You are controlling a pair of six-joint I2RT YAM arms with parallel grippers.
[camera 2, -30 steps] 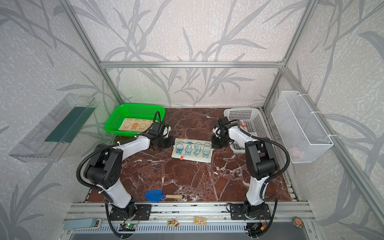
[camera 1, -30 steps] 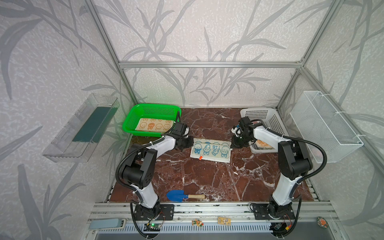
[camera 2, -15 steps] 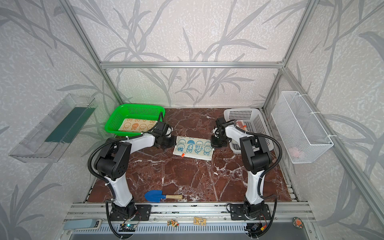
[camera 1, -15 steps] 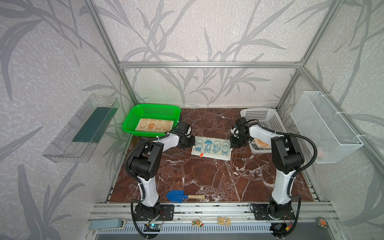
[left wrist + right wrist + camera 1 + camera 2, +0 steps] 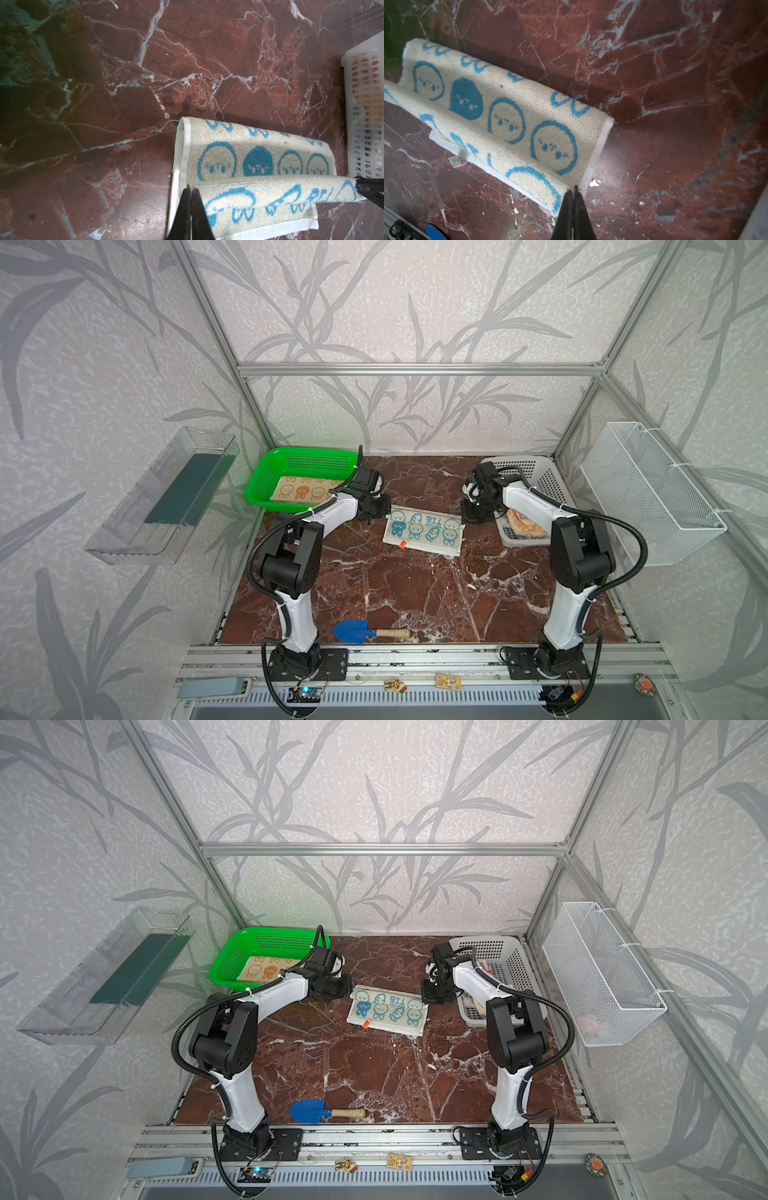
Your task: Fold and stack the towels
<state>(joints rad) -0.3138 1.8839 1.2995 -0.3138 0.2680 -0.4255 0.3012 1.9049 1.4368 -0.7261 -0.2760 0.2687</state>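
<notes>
The cream towel with blue bunny faces lies mid-table, partly folded. My left gripper is shut on its far left corner. My right gripper is shut on its far right corner. In the left wrist view a raised strip of the towel stretches between both grippers, over the flat part. The orange-bunny towel lies flat in the green basket. A cream towel with an orange print sits in the white basket, half hidden by my right arm.
A blue toy shovel with a wooden handle lies near the table's front edge. A white wire basket hangs on the right wall and a clear tray on the left wall. Dark red marble tabletop.
Both arms have drawn their elbows in and the towel has shifted slightly toward the back. Both grippers stay shut on its corners.
</notes>
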